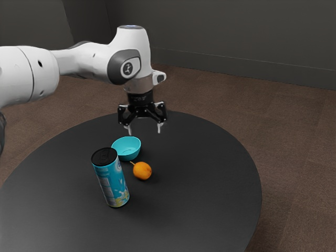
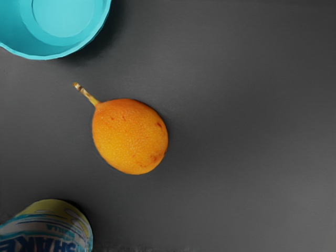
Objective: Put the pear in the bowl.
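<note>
Our gripper [image 1: 145,130] is released: fingers spread apart, tips pointing down, held up above the table [image 1: 210,163]. Pear [image 2: 131,137] is on the tabletop, outside the bowl [image 1: 137,151], so the place isn't done. It's orange-yellow, lying on its side, with a few small reddish marks on the skin. Stem [image 2: 86,94] points toward the bowl; we see a strip of tabletop between stem tip and rim. Pear and bowl are near each other, not touching.

Bowl is turquoise, upright, open side up; we can see down to its inside floor. Can [image 1: 111,181] stands upright near the pear, tabletop showing between the two. It has a black top and a blue printed label with yellow near the base. In the exterior view the can's top overlaps the bowl's near edge, but our wrist view has them apart, bowl at the top left by the pear's stem end and can at the bottom left. Table is black with a rounded edge, on brown flooring [image 1: 294,147], dark grey wall [image 1: 236,31] behind.
</note>
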